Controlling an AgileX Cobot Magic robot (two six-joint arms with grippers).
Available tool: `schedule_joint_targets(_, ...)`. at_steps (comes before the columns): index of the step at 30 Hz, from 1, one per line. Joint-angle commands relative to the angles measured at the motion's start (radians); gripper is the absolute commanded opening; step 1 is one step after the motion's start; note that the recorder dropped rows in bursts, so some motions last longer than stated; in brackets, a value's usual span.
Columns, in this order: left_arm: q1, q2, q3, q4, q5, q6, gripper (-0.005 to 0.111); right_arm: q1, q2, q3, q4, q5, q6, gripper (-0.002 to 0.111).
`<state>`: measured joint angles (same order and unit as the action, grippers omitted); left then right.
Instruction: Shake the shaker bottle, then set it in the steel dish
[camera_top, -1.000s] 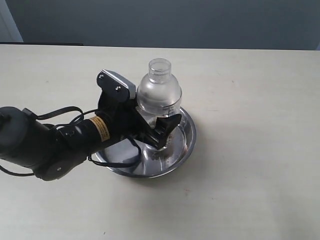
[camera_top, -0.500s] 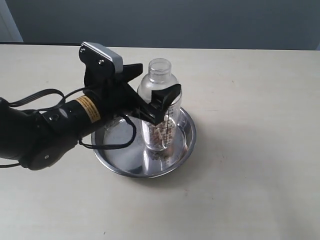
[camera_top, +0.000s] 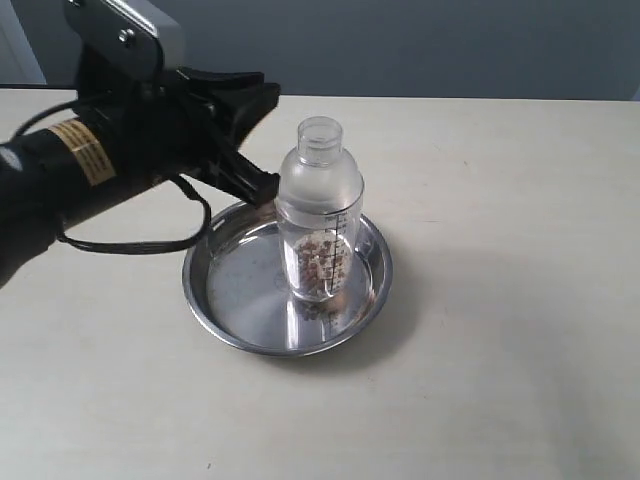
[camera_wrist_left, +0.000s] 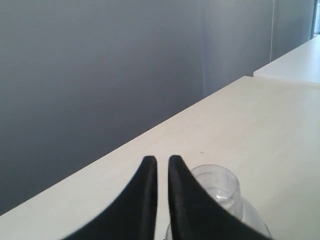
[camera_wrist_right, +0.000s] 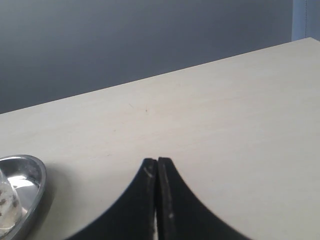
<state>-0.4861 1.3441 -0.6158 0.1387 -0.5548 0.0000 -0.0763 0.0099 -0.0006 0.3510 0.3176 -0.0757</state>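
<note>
The shaker bottle (camera_top: 319, 215) stands upright in the steel dish (camera_top: 232, 295), toward its right side, with brown beads at its bottom and nothing holding it. My left gripper (camera_top: 272, 138) hangs nearly shut and empty up and to the left of the bottle, clear of it. In the left wrist view its fingertips (camera_wrist_left: 162, 160) stand a narrow gap apart, and the bottle's cap (camera_wrist_left: 216, 181) shows just beyond one finger. My right gripper (camera_wrist_right: 157, 161) is shut on nothing over bare table; the dish's rim (camera_wrist_right: 35, 172) and a bit of the bottle (camera_wrist_right: 7, 202) lie off to one side.
The pale tabletop (camera_top: 500, 330) stretches around the dish, with a dark wall behind its far edge. The left arm's black body and cable (camera_top: 120, 245) hang over the table left of the dish. The right arm is out of the exterior view.
My left gripper rose up and to the left away from the bottle and nearly closed. The bottle stays upright in the dish.
</note>
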Motion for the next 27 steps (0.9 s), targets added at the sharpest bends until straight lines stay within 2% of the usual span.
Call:
schedule_joint_targets(1,0.005,-0.126,0.004,-0.057,0.184,0.081,0.000,-0.003,-0.005,0.001,-0.002,-0.011,-0.002,-0.001)
schedule_joint_targets(8,0.043,-0.320,0.004,-0.104,0.393,0.115,0.000,-0.003,-0.005,0.001,-0.002,-0.011,-0.002,-0.001)
schedule_joint_targets(14,0.045,-0.486,0.004,-0.104,0.573,0.115,0.000,-0.003,-0.005,0.001,-0.002,-0.011,-0.002,-0.001)
schedule_joint_targets(18,0.045,-0.586,0.004,-0.045,0.743,0.115,0.000,-0.003,-0.005,0.001,-0.002,-0.011,-0.002,-0.001)
schedule_joint_targets(21,0.058,-0.645,0.047,-0.032,0.788,0.107,0.000,-0.003,-0.005,0.001,-0.002,-0.011,-0.002,-0.001)
schedule_joint_targets(27,0.156,-0.863,0.239,-0.124,0.772,0.105,0.000,-0.003,-0.005,0.001,-0.002,-0.011,-0.002,-0.001)
